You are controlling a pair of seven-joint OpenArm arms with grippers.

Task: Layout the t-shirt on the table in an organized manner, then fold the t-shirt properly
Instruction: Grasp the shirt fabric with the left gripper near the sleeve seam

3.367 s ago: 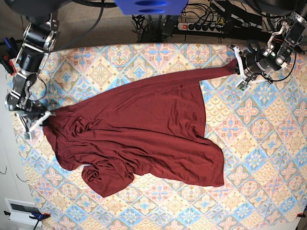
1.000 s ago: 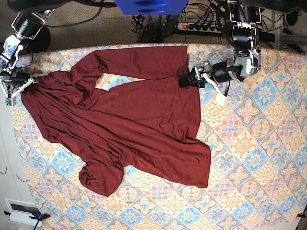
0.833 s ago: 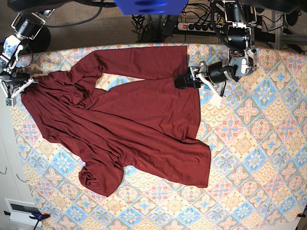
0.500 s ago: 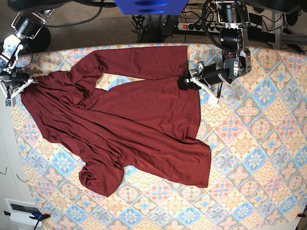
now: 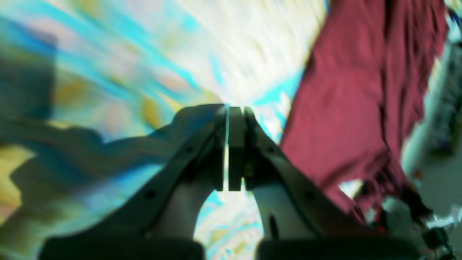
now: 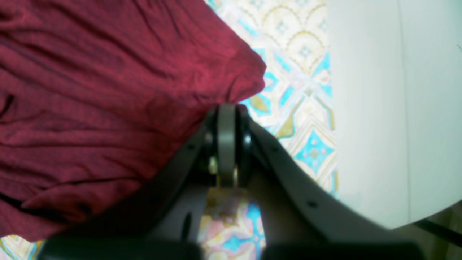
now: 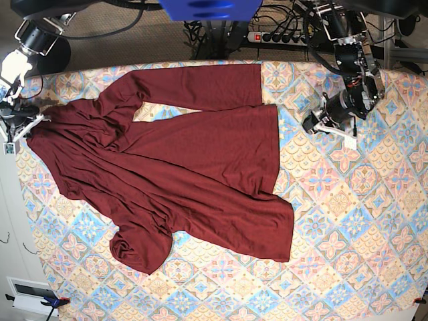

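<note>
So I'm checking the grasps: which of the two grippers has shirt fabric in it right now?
The right gripper, at the table's edge, is pinched on the t-shirt. The left gripper is shut on nothing, over bare tablecloth beside the shirt.

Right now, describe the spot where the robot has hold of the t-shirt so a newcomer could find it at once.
Start with the table, covered in pastel diamond tiles, and the maroon t-shirt spread across it. Follow the fabric to its corner at the table's edge on the base view's left, where the right gripper pinches it shut. The left gripper is also shut, but over bare tiles, holding nothing.
</note>
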